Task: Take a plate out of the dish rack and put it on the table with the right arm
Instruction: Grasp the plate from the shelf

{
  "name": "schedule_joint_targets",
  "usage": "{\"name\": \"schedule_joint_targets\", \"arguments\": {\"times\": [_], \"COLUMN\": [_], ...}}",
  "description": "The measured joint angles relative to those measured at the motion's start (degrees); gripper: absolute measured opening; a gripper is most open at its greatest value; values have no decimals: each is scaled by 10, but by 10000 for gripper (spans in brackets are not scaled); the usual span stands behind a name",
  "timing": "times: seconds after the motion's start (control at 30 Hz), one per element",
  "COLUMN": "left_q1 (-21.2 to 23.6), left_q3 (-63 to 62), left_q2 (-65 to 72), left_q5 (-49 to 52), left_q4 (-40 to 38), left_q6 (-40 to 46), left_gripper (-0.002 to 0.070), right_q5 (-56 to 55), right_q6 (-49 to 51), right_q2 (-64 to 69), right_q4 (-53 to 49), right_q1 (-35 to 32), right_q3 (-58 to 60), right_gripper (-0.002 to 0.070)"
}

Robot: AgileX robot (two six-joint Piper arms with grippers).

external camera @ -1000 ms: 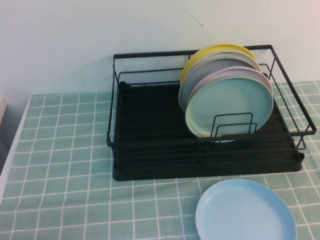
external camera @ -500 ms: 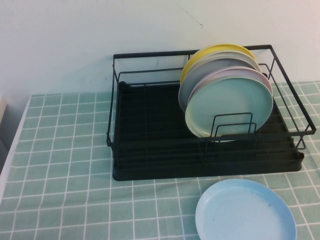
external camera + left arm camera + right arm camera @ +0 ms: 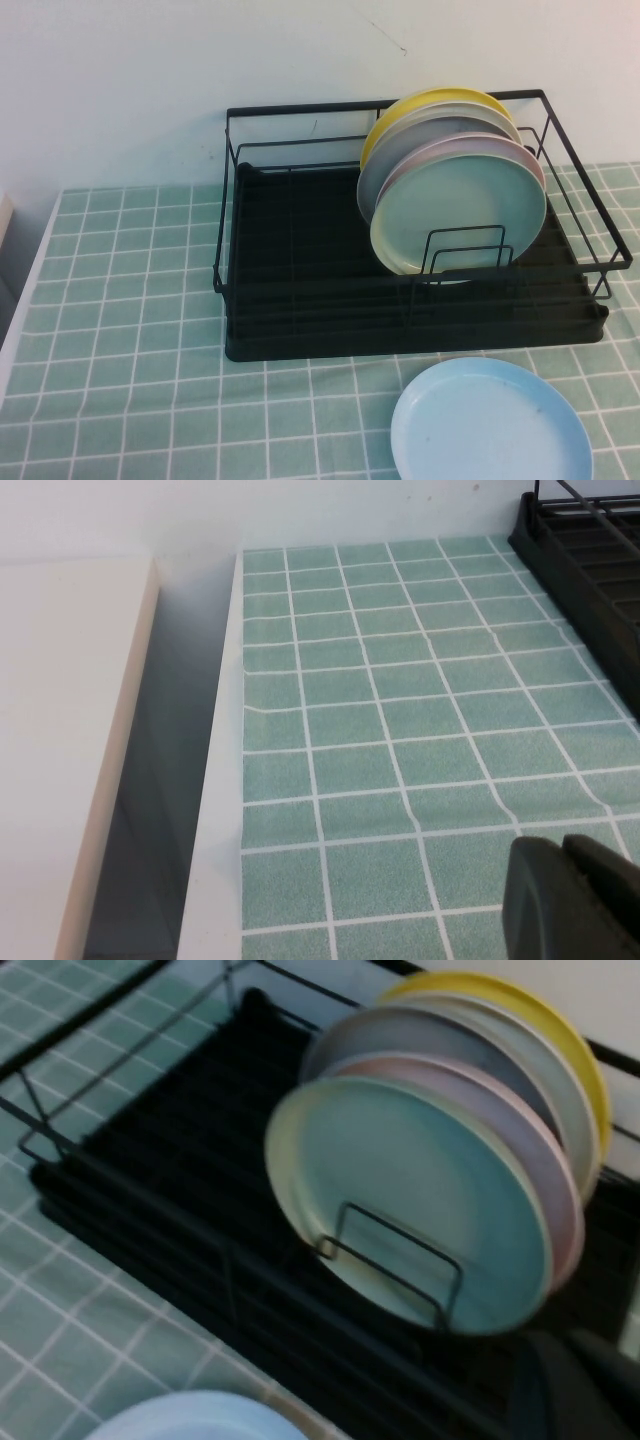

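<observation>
The pale mint-green plate (image 3: 460,215) stands upright at the front of a stack in the black wire dish rack (image 3: 300,260), behind a wire divider. It also shows in the right wrist view (image 3: 410,1200), with the rack (image 3: 180,1150) around it. My right gripper (image 3: 565,1345) hovers near the rack's front, a little short of that plate, its fingers together and empty. My left gripper (image 3: 562,842) is shut and empty over the green gridded table (image 3: 400,730), left of the rack. Neither arm shows in the high view.
Behind the mint plate stand a pink plate (image 3: 530,158), a grey one and a yellow one (image 3: 420,102). A light blue plate (image 3: 490,425) lies flat on the table in front of the rack. The table's left edge (image 3: 215,780) drops to a gap.
</observation>
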Motion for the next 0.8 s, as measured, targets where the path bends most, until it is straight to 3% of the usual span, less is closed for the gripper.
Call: {"name": "schedule_joint_targets", "arguments": {"times": [0.13, 0.27, 0.37, 0.47, 0.53, 0.8], "left_q1": [0, 0, 0, 0, 0, 0], "left_q3": [0, 0, 0, 0, 0, 0], "left_q2": [0, 0, 0, 0, 0, 0], "left_q5": [0, 0, 0, 0, 0, 0], "left_q4": [0, 0, 0, 0, 0, 0], "left_q6": [0, 0, 0, 0, 0, 1], "left_gripper": [-3, -3, -3, -3, -3, -3], "right_q5": [-4, -16, -21, -22, -22, -59], "right_q6": [-186, -311, -364, -413, -446, -583], "right_q2": [65, 128, 165, 205, 231, 314], "right_q4": [178, 305, 335, 345, 347, 343], "right_q1": [1, 6, 6, 6, 7, 47], "right_q3": [-2, -9, -27, -54, -69, -106], "right_gripper": [8, 94, 215, 380, 442, 482]}}
